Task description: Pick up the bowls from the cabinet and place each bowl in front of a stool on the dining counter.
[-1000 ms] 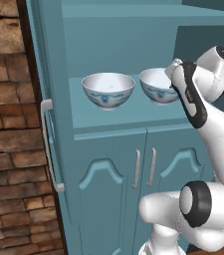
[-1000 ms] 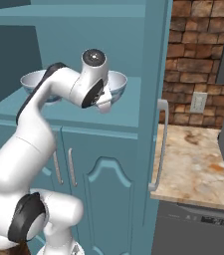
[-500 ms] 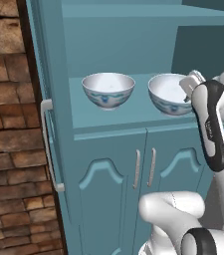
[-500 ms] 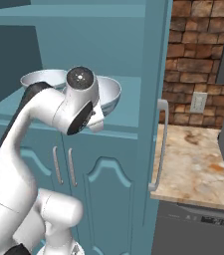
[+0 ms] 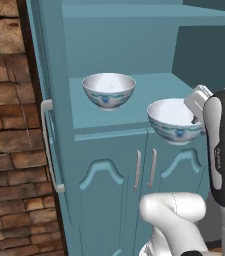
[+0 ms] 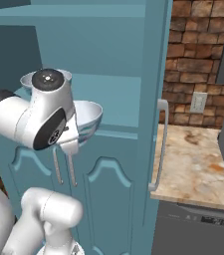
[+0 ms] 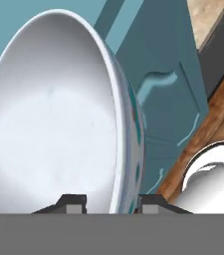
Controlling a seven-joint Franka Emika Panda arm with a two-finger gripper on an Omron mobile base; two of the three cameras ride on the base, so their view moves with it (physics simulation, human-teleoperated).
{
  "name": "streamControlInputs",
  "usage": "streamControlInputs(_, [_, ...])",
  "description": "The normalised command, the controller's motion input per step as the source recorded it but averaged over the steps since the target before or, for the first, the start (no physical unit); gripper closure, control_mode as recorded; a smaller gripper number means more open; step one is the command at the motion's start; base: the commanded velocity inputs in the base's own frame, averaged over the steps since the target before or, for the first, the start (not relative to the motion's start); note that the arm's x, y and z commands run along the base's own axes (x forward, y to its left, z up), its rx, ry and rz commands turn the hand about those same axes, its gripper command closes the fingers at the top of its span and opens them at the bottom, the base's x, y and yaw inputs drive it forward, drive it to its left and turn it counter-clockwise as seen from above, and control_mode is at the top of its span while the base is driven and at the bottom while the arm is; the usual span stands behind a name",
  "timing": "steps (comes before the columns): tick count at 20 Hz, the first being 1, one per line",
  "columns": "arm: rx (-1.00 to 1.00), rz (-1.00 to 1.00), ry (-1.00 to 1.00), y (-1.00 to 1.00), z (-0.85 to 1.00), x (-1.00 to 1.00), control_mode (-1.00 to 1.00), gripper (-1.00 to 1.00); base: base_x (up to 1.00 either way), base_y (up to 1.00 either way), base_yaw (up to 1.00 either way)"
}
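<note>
Nearer bowl (image 5: 175,121) hung off shelf front edge, before cabinet (image 5: 109,170) doors, rim pinched between gripper (image 7: 111,203) fingers, 1 inside, 1 outside. 2nd bowl (image 5: 108,90) sat on shelf (image 5: 134,112) toward left edge. Stone countertop (image 6: 193,167) lay right of cabinet.

My left base camera sits behind the arm on its left and looks forward and down at the teal cabinet (image 5: 109,165), quite close. My right base camera sits behind on the right and looks at the same cabinet (image 6: 123,164) from the other side. Both see the shelf, the lower doors and the bowl (image 5: 175,120) held out in front (image 6: 86,117). My hand camera looks along the pincer (image 7: 111,203), very near the bowl's (image 7: 49,124) rim.
</note>
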Motion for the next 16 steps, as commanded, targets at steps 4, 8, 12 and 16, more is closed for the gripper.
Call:
streamControlInputs(4, [0.00,0.00,0.00,0.44,0.06,-0.46,-1.00,1.00,0.00,0.00,0.00])
streamControlInputs(8, [0.00,0.00,0.02,0.15,0.11,-0.05,1.00,1.00,-0.15,0.07,0.01])
streamControlInputs(12, [0.00,0.00,0.00,0.00,0.00,0.00,1.00,1.00,-0.99,0.00,0.00])
streamControlInputs(16, [0.00,0.00,0.00,0.00,0.00,0.00,1.00,1.00,-1.00,-0.21,-0.17])
